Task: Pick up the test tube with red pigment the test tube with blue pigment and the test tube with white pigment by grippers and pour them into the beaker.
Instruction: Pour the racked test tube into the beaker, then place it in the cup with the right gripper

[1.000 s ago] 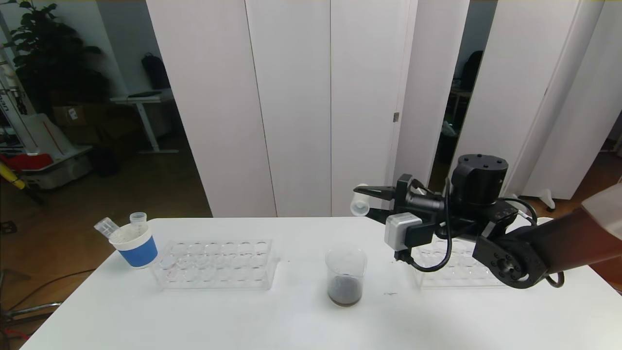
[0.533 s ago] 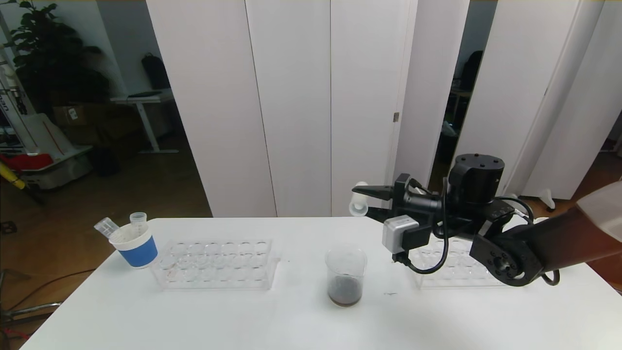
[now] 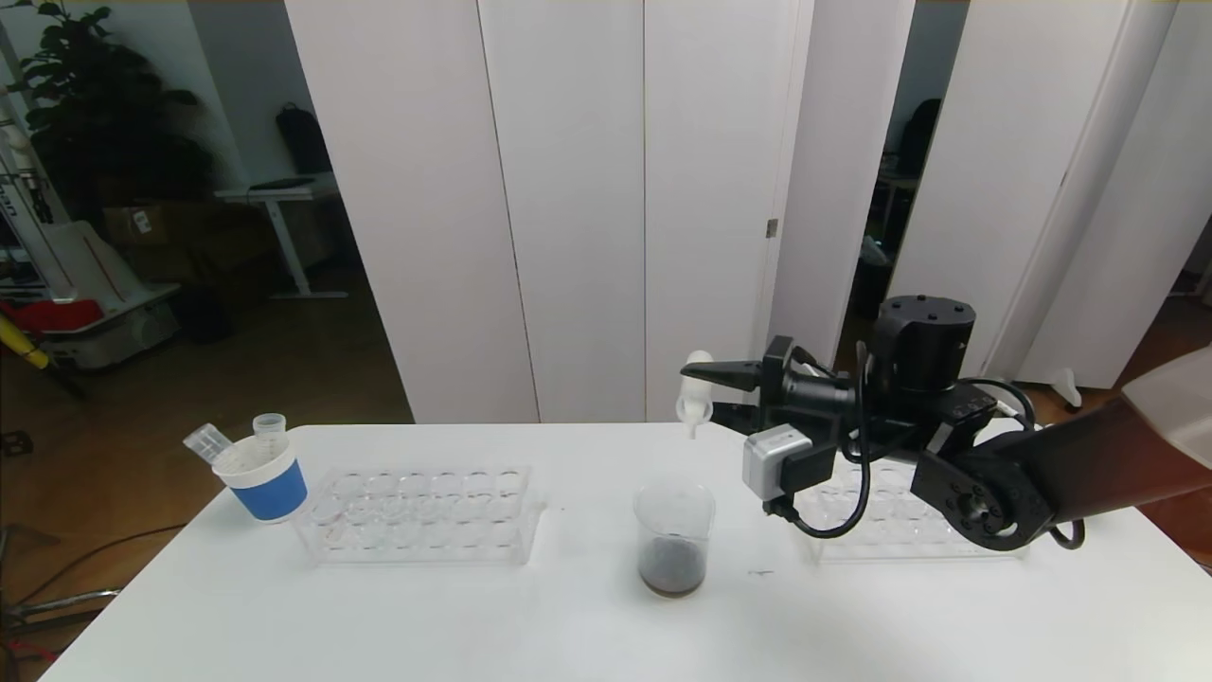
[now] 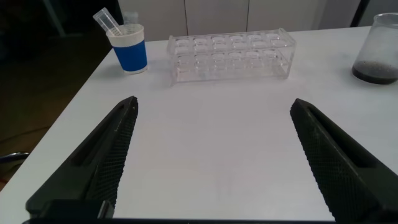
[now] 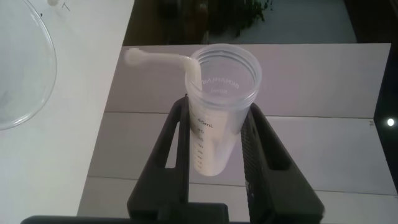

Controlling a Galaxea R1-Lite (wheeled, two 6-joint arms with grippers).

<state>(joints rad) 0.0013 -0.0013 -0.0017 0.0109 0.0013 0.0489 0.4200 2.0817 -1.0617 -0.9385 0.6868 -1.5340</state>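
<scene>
My right gripper (image 3: 710,390) is shut on the test tube with white pigment (image 3: 696,386), held tipped on its side above and just behind the beaker (image 3: 674,535). A thin white stream (image 3: 691,426) runs from the tube's mouth. The right wrist view shows the graduated tube (image 5: 217,124) between the fingers, whitish liquid curling over its rim (image 5: 158,58), and the beaker's rim (image 5: 28,74) beside it. The beaker holds dark liquid at its bottom. My left gripper (image 4: 214,102) hovers open over bare table. No tube with red or blue pigment is in view.
A blue-banded paper cup (image 3: 265,476) with two empty tubes stands at the table's left. A clear rack (image 3: 421,516) lies beside it. A second clear rack (image 3: 890,530) sits under my right arm. The left wrist view shows the cup (image 4: 129,46), rack (image 4: 230,53) and beaker (image 4: 379,53).
The right gripper has shifted slightly left and rolled the tube further over. White pigment now spills from its mouth, where before none ran out.
</scene>
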